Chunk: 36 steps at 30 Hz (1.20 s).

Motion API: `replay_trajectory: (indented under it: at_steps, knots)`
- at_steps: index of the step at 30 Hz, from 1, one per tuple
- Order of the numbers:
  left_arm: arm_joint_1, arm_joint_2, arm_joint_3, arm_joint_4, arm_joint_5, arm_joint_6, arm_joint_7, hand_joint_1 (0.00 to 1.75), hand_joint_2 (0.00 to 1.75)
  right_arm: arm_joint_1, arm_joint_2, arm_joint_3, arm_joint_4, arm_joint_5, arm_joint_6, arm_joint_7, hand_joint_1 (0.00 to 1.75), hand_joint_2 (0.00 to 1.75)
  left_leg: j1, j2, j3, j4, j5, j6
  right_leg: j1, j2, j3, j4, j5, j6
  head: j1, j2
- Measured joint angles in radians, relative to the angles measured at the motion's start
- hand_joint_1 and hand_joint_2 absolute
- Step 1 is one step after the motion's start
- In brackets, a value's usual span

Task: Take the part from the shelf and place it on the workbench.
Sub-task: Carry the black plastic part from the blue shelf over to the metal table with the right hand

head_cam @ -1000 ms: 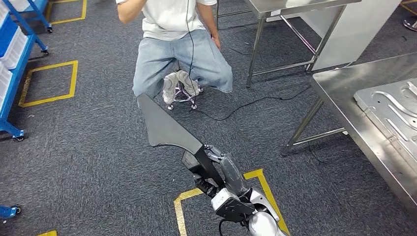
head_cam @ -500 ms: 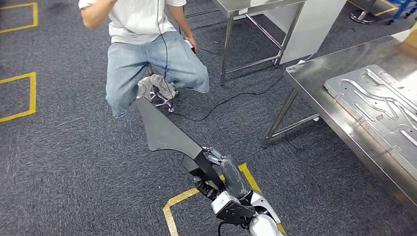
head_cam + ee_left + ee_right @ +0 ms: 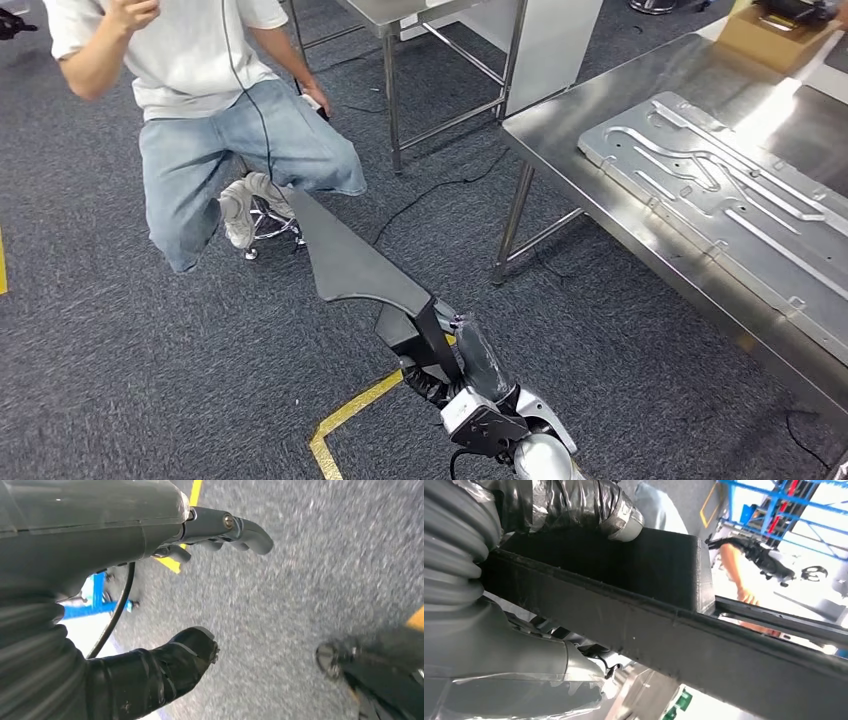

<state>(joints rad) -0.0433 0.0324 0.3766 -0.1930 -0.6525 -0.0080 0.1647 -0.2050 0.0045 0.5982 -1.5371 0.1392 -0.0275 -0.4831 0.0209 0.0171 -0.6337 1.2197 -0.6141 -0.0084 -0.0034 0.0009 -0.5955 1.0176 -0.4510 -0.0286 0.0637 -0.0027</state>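
Part (image 3: pixel 345 262): a long, flat black piece with a pointed far end, carried out in front of the robot over the carpet. Its near end thickens into a blocky stub, and the right hand (image 3: pixel 455 355) grips it there, fingers closed tightly around the black body. From the right wrist camera the part (image 3: pixel 664 630) runs as a dark bar across the frame, with the taped thumb (image 3: pixel 589 502) pressed on one face and the rest of the hand wrapped under it.

The left hand (image 3: pixel 165 605) hangs over the floor holding nothing; its thumb and its darker fingers (image 3: pixel 240 527) stand well apart.

The workbench (image 3: pixel 570 125), a steel table, stands ahead and to the right of the part, well apart from it. On its top lies a large grey metal plate (image 3: pixel 730 190) with raised curving ribs, and a cardboard box (image 3: pixel 770 35) sits at the far end. A second steel table (image 3: pixel 400 15) stands farther back.

A person (image 3: pixel 200 90) in a white shirt and jeans sits on a wheeled stool (image 3: pixel 265 225) just beyond the part's tip. Grey carpet (image 3: pixel 130 370) covers the floor, marked with yellow tape (image 3: pixel 350 410) near the robot, and a black cable (image 3: pixel 430 195) trails across it.
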Motion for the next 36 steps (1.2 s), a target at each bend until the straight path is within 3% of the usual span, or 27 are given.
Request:
replay_trajectory:
  at_steps: [2, 3, 4, 6, 8, 10, 11, 13, 15, 17, 18, 19, 20, 22, 24, 26, 27, 29, 30, 32, 33, 34, 36]
  knots:
    - [0.002, 0.006, 0.0, 0.0, 0.0, 0.0, 0.001, 0.0, 1.75, 0.003, 0.0, 0.0, 0.0, 0.0, 0.0, 0.0, 1.73, 1.75, 0.001, -0.01, -0.048, 0.091, -0.021, -0.004, 0.0, 0.026, 0.0, 0.004, -0.001, -0.001, 0.0, 0.0]
    - [0.003, 0.008, 0.0, 0.0, -0.001, 0.0, 0.001, 0.0, 1.75, 0.004, 0.0, 0.0, 0.0, 0.0, 0.0, 0.0, 1.73, 1.75, 0.002, -0.011, -0.048, 0.082, -0.001, -0.006, -0.001, 0.041, 0.0, 0.007, -0.002, 0.0, 0.0, 0.0]
    - [0.004, 0.01, 0.001, 0.0, -0.002, 0.0, 0.002, 0.0, 1.75, 0.004, 0.0, 0.0, 0.0, 0.0, 0.0, 0.0, 1.73, 1.75, 0.003, -0.015, -0.031, 0.036, 0.035, -0.007, -0.002, 0.055, 0.0, 0.011, -0.004, 0.002, 0.0, 0.0]
    - [0.006, 0.013, 0.001, 0.0, -0.005, 0.0, 0.006, 0.0, 1.75, 0.003, 0.0, 0.0, 0.0, -0.003, 0.001, 0.0, 1.73, 1.75, 0.009, -0.049, 0.023, -0.097, 0.101, -0.008, -0.003, 0.08, -0.004, 0.024, -0.011, 0.012, 0.0, 0.0]
    - [0.005, 0.015, 0.002, 0.0, -0.007, 0.0, 0.011, 0.0, 1.75, 0.001, -0.001, 0.0, 0.0, -0.009, 0.002, 0.001, 1.73, 1.75, 0.011, -0.079, 0.051, -0.163, 0.118, -0.001, -0.002, 0.099, -0.014, 0.036, -0.014, 0.025, 0.0, 0.0]
    - [0.0, 0.017, 0.005, 0.0, -0.007, 0.0, 0.018, 0.0, 1.75, 0.001, -0.002, 0.0, 0.0, -0.015, 0.003, 0.001, 1.73, 1.75, 0.008, -0.071, 0.054, -0.166, 0.116, 0.012, -0.004, 0.116, -0.021, 0.036, -0.011, 0.036, 0.0, 0.0]
    - [-0.003, 0.018, 0.006, 0.0, -0.007, 0.0, 0.021, 0.0, 1.75, 0.001, -0.003, 0.0, 0.0, -0.017, 0.003, 0.001, 1.73, 1.75, 0.008, -0.06, 0.056, -0.169, 0.118, 0.019, -0.006, 0.116, -0.022, 0.037, -0.011, 0.04, 0.0, 0.0]
    - [-0.003, 0.02, 0.01, 0.0, -0.005, 0.0, 0.025, 0.0, 1.75, -0.001, -0.005, 0.0, -0.002, -0.021, 0.003, 0.001, 1.73, 1.75, 0.01, -0.037, 0.06, -0.176, 0.123, 0.032, -0.005, 0.079, -0.039, 0.072, -0.033, 0.048, 0.002, 0.0]
    - [0.0, 0.021, 0.015, 0.0, -0.004, 0.0, 0.025, 0.0, 1.75, -0.004, -0.007, 0.0, -0.002, -0.021, 0.003, 0.002, 1.73, 1.75, 0.008, -0.014, 0.062, -0.179, 0.123, 0.04, -0.005, 0.024, -0.091, 0.18, -0.089, 0.056, 0.004, 0.0]
    - [0.002, 0.021, 0.021, 0.0, -0.002, 0.0, 0.025, 0.0, 1.75, -0.004, -0.008, 0.0, -0.002, -0.021, 0.003, 0.002, 1.73, 1.75, 0.004, 0.01, 0.062, -0.179, 0.12, 0.044, -0.008, 0.006, -0.148, 0.29, -0.129, 0.06, 0.004, 0.0]
    - [0.002, 0.021, 0.023, 0.0, -0.002, 0.0, 0.024, 0.0, 1.75, -0.003, -0.009, 0.0, -0.001, -0.021, 0.003, 0.002, 1.73, 1.75, 0.003, 0.022, 0.063, -0.179, 0.119, 0.045, -0.009, 0.004, -0.155, 0.303, -0.124, 0.06, 0.004, 0.0]
    - [0.001, 0.021, 0.025, 0.0, -0.002, 0.0, 0.024, 0.0, 1.75, -0.003, -0.01, 0.0, -0.001, -0.021, 0.003, 0.003, 1.73, 1.75, 0.001, 0.033, 0.065, -0.179, 0.117, 0.045, -0.009, 0.001, -0.143, 0.278, -0.101, 0.057, 0.004, 0.0]
    - [0.0, 0.021, 0.025, 0.0, -0.002, 0.0, 0.024, 0.0, 1.75, -0.003, -0.01, 0.0, 0.0, -0.021, 0.003, 0.003, 1.73, 1.75, 0.0, 0.044, 0.068, -0.179, 0.114, 0.044, -0.007, -0.006, -0.115, 0.223, -0.068, 0.052, 0.004, 0.0]
    - [-0.001, 0.02, 0.026, 0.0, -0.002, 0.0, 0.024, 0.0, 1.75, -0.005, -0.011, 0.0, 0.0, -0.021, 0.003, 0.003, 1.73, 1.75, -0.004, 0.063, 0.076, -0.179, 0.108, 0.039, 0.005, -0.046, -0.048, 0.092, -0.018, 0.034, 0.004, 0.0]
    - [-0.002, 0.018, 0.026, 0.0, -0.002, 0.0, 0.024, 0.0, 1.75, -0.007, -0.011, 0.0, 0.0, -0.021, 0.003, 0.003, 1.73, 1.75, -0.007, 0.079, 0.081, -0.181, 0.104, 0.031, 0.018, -0.068, -0.02, 0.033, -0.009, 0.021, 0.004, 0.0]
    - [-0.006, 0.018, 0.027, 0.0, -0.002, 0.0, 0.023, 0.0, 1.75, -0.007, -0.013, 0.0, -0.001, -0.021, 0.003, 0.003, 1.73, 1.75, -0.008, 0.095, 0.087, -0.187, 0.101, 0.02, 0.017, -0.048, -0.018, 0.024, -0.007, 0.013, 0.004, 0.0]
    - [-0.008, 0.017, 0.027, 0.0, -0.002, 0.0, 0.023, 0.0, 1.75, -0.006, -0.014, 0.0, -0.001, -0.021, 0.003, 0.003, 1.73, 1.75, -0.007, 0.089, 0.09, -0.185, 0.096, 0.016, 0.014, -0.038, -0.014, 0.016, -0.004, 0.01, 0.004, 0.0]
    - [-0.008, 0.017, 0.027, 0.0, -0.002, 0.0, 0.02, 0.0, 1.75, -0.008, -0.014, 0.0, -0.003, -0.022, 0.003, 0.005, 1.73, 1.75, -0.005, 0.045, 0.069, -0.133, 0.06, 0.009, 0.005, -0.017, -0.005, 0.001, 0.003, 0.0, 0.002, 0.0]
    - [-0.007, 0.017, 0.028, 0.0, -0.002, 0.0, 0.019, 0.0, 1.75, -0.009, -0.014, 0.0, -0.003, -0.022, 0.003, 0.005, 1.73, 1.75, -0.003, 0.017, 0.045, -0.08, 0.032, 0.008, 0.005, -0.008, -0.003, -0.001, 0.004, -0.003, 0.001, 0.0]
    - [-0.005, 0.017, 0.03, 0.0, -0.003, 0.001, 0.018, 0.0, 1.75, -0.008, -0.014, 0.001, -0.003, -0.023, 0.003, 0.007, 1.73, 1.75, -0.002, -0.006, -0.02, 0.042, -0.017, 0.004, 0.005, 0.016, -0.003, 0.0, 0.004, -0.008, 0.001, 0.0]
    - [-0.003, 0.017, 0.031, 0.0, -0.004, 0.0, 0.018, 0.0, 1.75, -0.007, -0.014, 0.001, -0.003, -0.023, 0.003, 0.007, 1.73, 1.75, -0.002, -0.009, -0.04, 0.075, -0.018, 0.002, 0.005, 0.029, -0.003, 0.002, 0.003, -0.008, 0.001, 0.0]
    - [-0.002, 0.018, 0.031, 0.0, -0.005, 0.0, 0.017, 0.0, 1.75, -0.006, -0.014, 0.001, -0.003, -0.023, 0.003, 0.008, 1.73, 1.75, -0.001, -0.01, -0.045, 0.071, 0.002, 0.0, 0.004, 0.045, -0.003, 0.006, 0.001, -0.007, 0.001, 0.0]
    - [0.0, 0.018, 0.032, 0.0, -0.008, 0.0, 0.016, 0.0, 1.75, -0.005, -0.014, 0.001, -0.003, -0.023, 0.003, 0.008, 1.73, 1.75, 0.004, -0.028, -0.005, -0.037, 0.077, -0.002, 0.001, 0.074, -0.003, 0.016, -0.005, 0.0, 0.001, 0.0]
